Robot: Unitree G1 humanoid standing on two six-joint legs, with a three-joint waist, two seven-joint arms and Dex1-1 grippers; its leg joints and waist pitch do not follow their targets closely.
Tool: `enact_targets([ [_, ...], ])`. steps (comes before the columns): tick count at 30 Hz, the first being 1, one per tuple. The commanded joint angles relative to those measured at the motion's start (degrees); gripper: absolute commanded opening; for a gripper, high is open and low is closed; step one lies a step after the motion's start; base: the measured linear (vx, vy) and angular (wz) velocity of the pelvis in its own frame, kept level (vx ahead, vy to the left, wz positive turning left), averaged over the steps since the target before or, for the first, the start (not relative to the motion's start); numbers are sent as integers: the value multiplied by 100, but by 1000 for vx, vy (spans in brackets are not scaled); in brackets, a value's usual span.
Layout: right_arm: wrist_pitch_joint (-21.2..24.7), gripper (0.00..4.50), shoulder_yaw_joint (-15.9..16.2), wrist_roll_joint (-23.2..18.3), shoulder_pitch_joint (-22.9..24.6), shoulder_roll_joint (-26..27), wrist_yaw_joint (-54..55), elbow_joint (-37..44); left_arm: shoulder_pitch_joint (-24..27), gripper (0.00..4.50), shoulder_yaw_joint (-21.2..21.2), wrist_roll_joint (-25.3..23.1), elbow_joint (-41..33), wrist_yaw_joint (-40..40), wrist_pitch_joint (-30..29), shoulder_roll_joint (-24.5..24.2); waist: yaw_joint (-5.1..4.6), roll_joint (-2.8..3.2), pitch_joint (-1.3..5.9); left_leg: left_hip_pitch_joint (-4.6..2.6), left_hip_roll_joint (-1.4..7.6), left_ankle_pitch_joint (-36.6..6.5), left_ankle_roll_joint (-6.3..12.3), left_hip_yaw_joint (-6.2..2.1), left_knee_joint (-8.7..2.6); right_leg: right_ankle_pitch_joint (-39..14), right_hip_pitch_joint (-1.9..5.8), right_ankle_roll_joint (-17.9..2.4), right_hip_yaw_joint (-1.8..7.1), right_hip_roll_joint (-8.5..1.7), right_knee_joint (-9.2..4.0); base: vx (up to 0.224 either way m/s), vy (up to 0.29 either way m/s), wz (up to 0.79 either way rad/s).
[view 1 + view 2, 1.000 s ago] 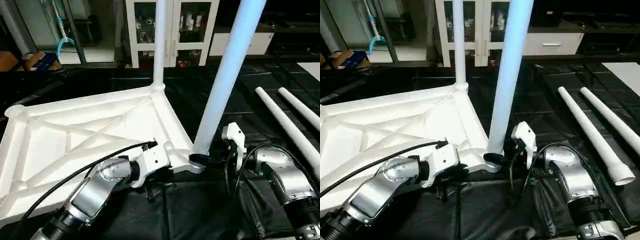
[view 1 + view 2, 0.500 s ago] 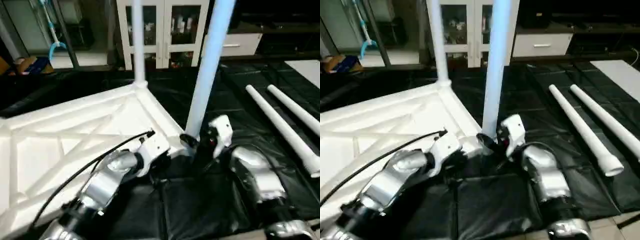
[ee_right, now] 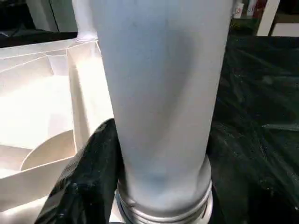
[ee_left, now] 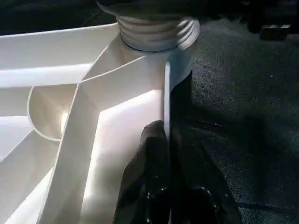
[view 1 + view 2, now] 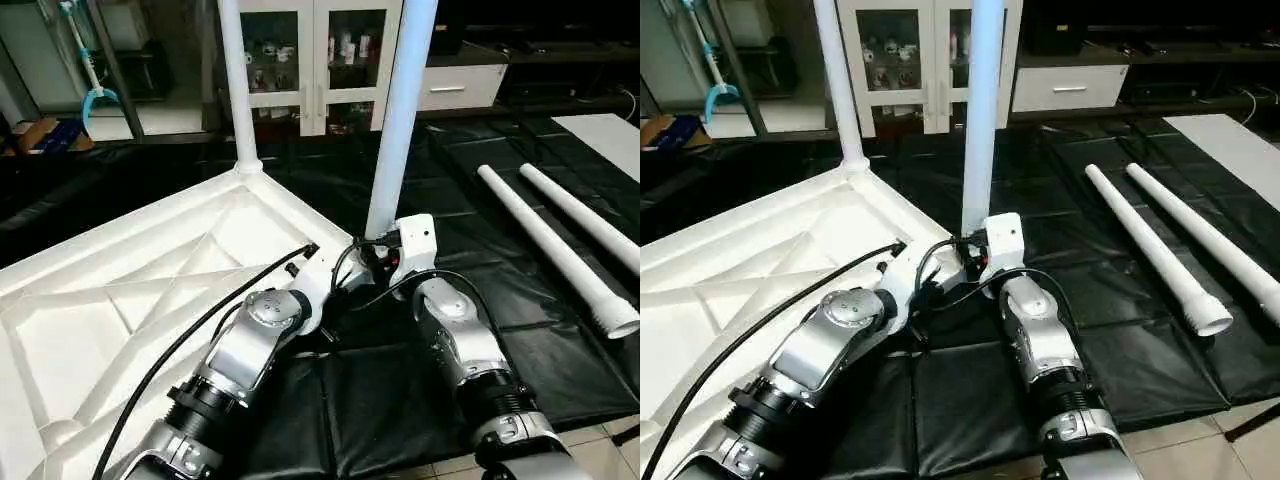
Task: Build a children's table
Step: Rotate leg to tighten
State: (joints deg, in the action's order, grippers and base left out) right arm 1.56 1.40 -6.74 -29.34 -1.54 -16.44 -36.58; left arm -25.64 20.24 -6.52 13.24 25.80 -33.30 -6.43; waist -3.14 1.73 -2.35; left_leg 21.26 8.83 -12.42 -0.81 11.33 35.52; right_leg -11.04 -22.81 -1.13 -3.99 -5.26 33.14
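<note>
Our right fingers (image 3: 100, 172) have swung in and now straddle the near leg (image 5: 398, 120) at its base, while the left fingers (image 4: 156, 154) pinch the tabletop (image 5: 150, 290) rim beside it; we're likely screwing this leg home. Behind it, the far leg (image 5: 233, 80) stands upright.

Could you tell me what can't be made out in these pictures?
- Whether the near leg is screwed fully home: in the eye views the right gripper hides its base.
- Both standing legs' upper ends: cut off by the picture edge.
- The tabletop's near corners: hidden by the left arm and cropped.
</note>
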Motion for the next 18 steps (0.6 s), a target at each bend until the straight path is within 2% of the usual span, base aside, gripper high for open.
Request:
enact_targets([
  [1, -64, 304, 182, -147, -2, 56, -563, 183, 36, 0, -129, -125, 133, -106, 61, -196, 4, -25, 243, -52, 415, -2598, -72, -323, -622, -2302, 148, -803, 232, -388, -484, 0, 0, 0],
  [3, -65, 308, 199, -217, 20, 0, -756, 308, 62, 0, -94, -104, 94, -43, 55, -243, -29, -28, 241, -10, 410, -2528, -23, -334, -627, -2310, 180, -807, 226, -399, -476, 0, 0, 0],
  [5, -73, 343, 199, -290, 47, -73, -921, 464, 100, 0, -53, -90, 31, 50, 78, -302, -22, -21, 246, -38, 418, -2479, -9, -321, -620, -2253, 159, -829, 235, -392, -484, 0, 0, 0],
  [6, -17, 348, 182, -391, 65, -200, -1134, 649, 162, 0, 15, -71, -73, 208, 117, -394, -19, -4, 252, -34, 419, -2381, 18, -315, -616, -2120, 166, -889, 244, -397, -469, 0, 0, 0],
  [8, 233, 359, 202, -604, 116, -477, -1681, 999, 310, 0, 188, 12, -323, 649, 349, -618, -6, -18, 258, -4, 436, -2187, 125, -312, -621, -1929, 200, -942, 247, -392, -443, 0, 0, 0],
  [9, 255, 385, 201, -620, 120, -499, -1736, 1027, 324, 0, 203, 20, -347, 688, 371, -638, 0, -14, 258, -14, 440, -2183, 149, -299, -619, -1911, 191, -949, 251, -384, -446, 0, 0, 0],
  [10, 346, 385, 235, -683, 166, -657, -2018, 1181, 394, 0, 241, 43, -448, 813, 398, -735, 1, -16, 261, -30, 439, -2173, 154, -287, -608, -1883, 168, -977, 258, -380, -442, 0, 0, 0],
  [12, 400, 404, 257, -718, 204, -760, -2199, 1285, 444, 0, 259, 54, -520, 872, 389, -792, 56, -5, 267, -66, 451, -2037, 180, -265, -602, -1765, 156, -1066, 266, -371, -435, 29, -12, 3],
  [13, 521, 417, 338, -785, 338, -1142, -2813, 1531, 609, 0, 323, 140, -733, 1148, 437, -1024, 90, -3, 282, -61, 452, -1933, 194, -260, -593, -1627, 166, -1118, 268, -368, -410, 0, 0, 0],
  [14, 543, 417, 353, -798, 363, -1212, -2924, 1576, 639, 0, 335, 157, -771, 1198, 446, -1067, 111, -9, 285, -50, 455, -1838, 219, -255, -589, -1506, 187, -1137, 275, -372, -399, 0, 0, 0],
  [15, 642, 433, 381, -854, 429, -1411, -3221, 1675, 736, 0, 371, 242, -898, 1402, 545, -1196, 140, -10, 294, -53, 446, -1659, 300, -234, -578, -1286, 193, -1203, 274, -367, -381, 0, 0, 0],
  [16, 767, 433, 434, -913, 519, -1679, -3583, 1796, 872, 0, 412, 356, -1101, 1687, 679, -1372, 160, -42, 291, -61, 452, -1614, 345, -222, -571, -1256, 188, -1213, 277, -359, -384, 58, -15, 7],
  [18, 769, 445, 542, -864, 617, -1989, -3925, 1852, 1033, 0, 435, 483, -1365, 1988, 719, -1554, 239, -27, 327, -53, 441, -1135, 517, -203, -536, -856, 223, -1320, 279, -368, -323, 62, -17, 5],
])
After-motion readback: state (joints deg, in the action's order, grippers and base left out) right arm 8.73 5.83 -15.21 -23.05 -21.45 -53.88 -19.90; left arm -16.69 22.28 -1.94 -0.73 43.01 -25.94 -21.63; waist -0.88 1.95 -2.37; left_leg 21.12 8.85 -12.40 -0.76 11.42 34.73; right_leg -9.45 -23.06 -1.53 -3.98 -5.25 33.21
